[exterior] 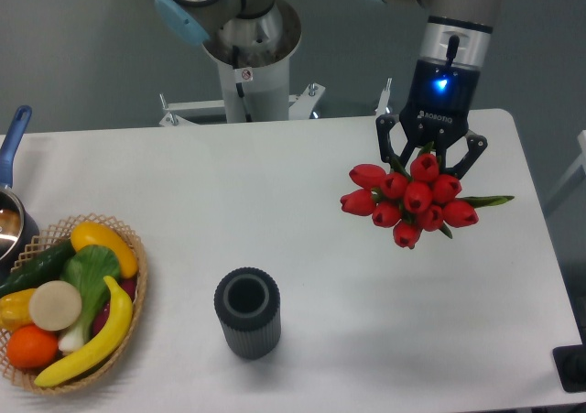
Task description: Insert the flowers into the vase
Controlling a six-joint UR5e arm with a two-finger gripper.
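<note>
While clamped on flowers [409,200], tool [430,161] hangs above table [302,211] | vase [247,312] upright, well apart

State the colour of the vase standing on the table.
Dark grey, with fine vertical ribs; the vase shows best in the fixed camera view.

This looks like a robotics lab: a grey industrial arm [449,28] on a bolted metal pedestal [247,65] stands at a plain white surface [275,211] before bare grey walls, with a basket [137,276] of plastic-looking toy fruit as props.
</note>
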